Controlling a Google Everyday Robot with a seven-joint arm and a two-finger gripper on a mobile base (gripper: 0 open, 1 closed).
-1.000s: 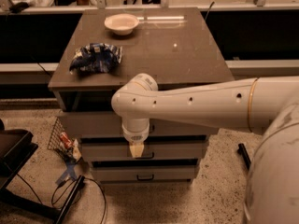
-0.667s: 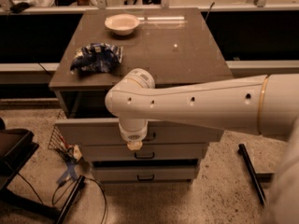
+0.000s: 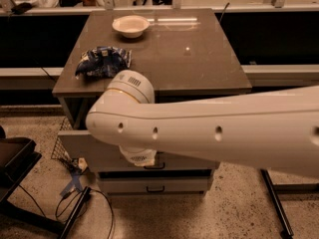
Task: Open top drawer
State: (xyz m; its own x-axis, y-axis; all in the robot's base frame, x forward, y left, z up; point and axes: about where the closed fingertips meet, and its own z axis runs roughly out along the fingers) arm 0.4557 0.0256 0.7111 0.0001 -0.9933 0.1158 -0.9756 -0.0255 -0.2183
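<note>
Since the earlier frame the top drawer (image 3: pixel 89 151) has come further out from under the bench (image 3: pixel 199 59). Its flat grey front now stands well forward of the bench edge, with a dark gap above it on the left side. The arm (image 3: pixel 224 128) has swung with it and now fills the middle of the view.

Far left: a dark chair (image 3: pixel 15 158), with cables (image 3: pixel 75 208) on the floor near it. On the bench top, left side, a blue crumpled bag (image 3: pixel 102 61). A pale bowl (image 3: pixel 130 25) sits behind it toward the back edge, well apart from the bag.

Centre: the claw (image 3: pixel 137 157) hangs down from the wrist right at the drawer front, mostly hidden under the arm. Whether it is wide, narrow or holding something, I cannot tell. A small black handle (image 3: pixel 155 166) shows just beside it to the right, low on the panel. Below is a lower drawer (image 3: pixel 154 185) with a like handle, closed.

Judgement: the pull is working and the drawer is partly open, but the pale inside is hidden from here. The task looks mid-way to late. A further straight pull outward would finish it, if contact at the handle holds. Risk: slipping off the small handle.
</note>
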